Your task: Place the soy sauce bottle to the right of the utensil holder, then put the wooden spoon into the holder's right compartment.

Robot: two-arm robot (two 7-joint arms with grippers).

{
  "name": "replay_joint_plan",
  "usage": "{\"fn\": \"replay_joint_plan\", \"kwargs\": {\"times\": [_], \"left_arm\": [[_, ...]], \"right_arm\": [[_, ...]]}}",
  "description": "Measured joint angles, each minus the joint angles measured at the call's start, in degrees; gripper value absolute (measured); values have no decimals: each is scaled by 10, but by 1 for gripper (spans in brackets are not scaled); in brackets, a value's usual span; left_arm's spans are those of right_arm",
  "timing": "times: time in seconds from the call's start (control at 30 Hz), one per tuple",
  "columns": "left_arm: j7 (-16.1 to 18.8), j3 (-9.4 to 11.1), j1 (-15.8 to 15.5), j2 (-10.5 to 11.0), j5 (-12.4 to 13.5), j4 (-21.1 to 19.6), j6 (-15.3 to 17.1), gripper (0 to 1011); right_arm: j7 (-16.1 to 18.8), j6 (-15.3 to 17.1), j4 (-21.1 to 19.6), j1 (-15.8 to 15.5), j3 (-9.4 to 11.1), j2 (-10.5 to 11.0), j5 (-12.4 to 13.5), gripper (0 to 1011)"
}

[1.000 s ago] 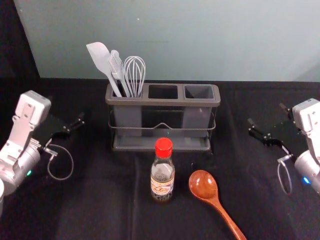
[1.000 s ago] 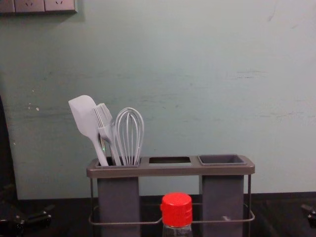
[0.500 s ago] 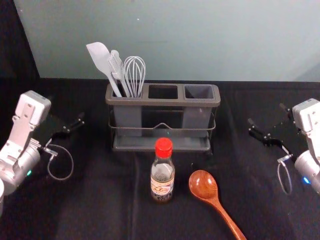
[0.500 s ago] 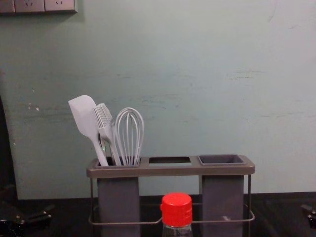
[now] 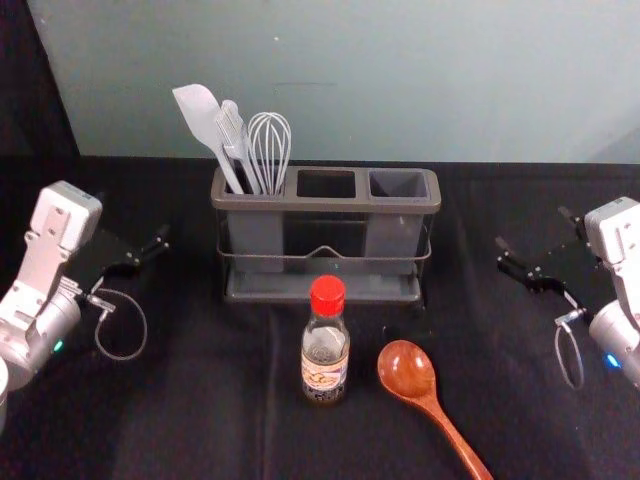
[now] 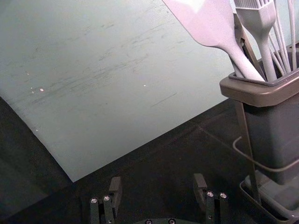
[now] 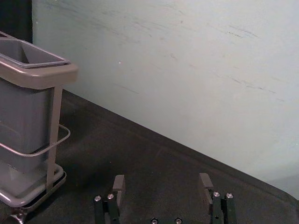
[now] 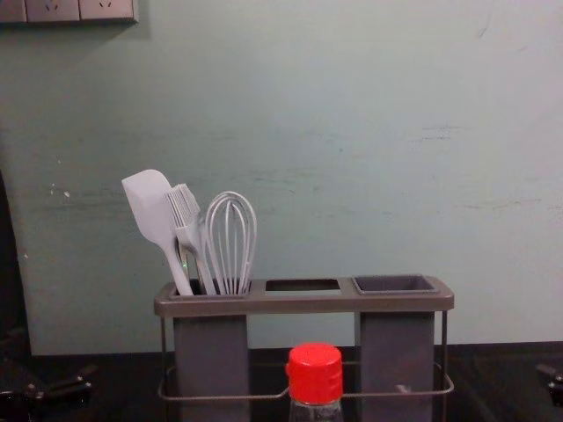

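The soy sauce bottle (image 5: 325, 342), red-capped, stands upright in front of the utensil holder (image 5: 325, 203). To the bottle's right the wooden spoon (image 5: 408, 370) lies on the table, bowl toward the holder. The holder's right compartment (image 5: 398, 184) holds nothing. My left gripper (image 5: 136, 255) is off the holder's left side; in the left wrist view the left gripper (image 6: 158, 189) is open with nothing between its fingers. My right gripper (image 5: 538, 247) is well to the right of the holder; in the right wrist view the right gripper (image 7: 162, 189) stands open and empty too.
A spatula (image 5: 204, 118), a brush and a whisk (image 5: 269, 152) stand in the holder's left compartment, rising above its rim. Behind the black-covered table (image 5: 220, 430) is a pale green wall (image 5: 400, 80). Cable loops hang by both wrists.
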Motion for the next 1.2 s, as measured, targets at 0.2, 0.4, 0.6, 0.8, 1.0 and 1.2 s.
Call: {"fn": "replay_joint_plan", "kwargs": {"times": [0.2,0.4,0.6,0.8,1.0,1.2], "left_arm": [[0,0,0,0,0,0,0,1005],[0,0,0,0,0,0,0,1005],[0,0,0,0,0,0,0,1005],[0,0,0,0,0,0,0,1005],[0,0,0,0,0,0,0,1005],[0,0,0,0,0,0,0,1005]], "right_arm": [[0,0,0,0,0,0,0,1004],[0,0,0,0,0,0,0,1004],[3,-8,-2,-4,4,-1,-11,1004],[6,-23,-17,-12,8,3,-35,1004],[9,-29,-46,-29,27,12,-36,1004],[34,-46,-80,-53,46,33,-22,1004]]}}
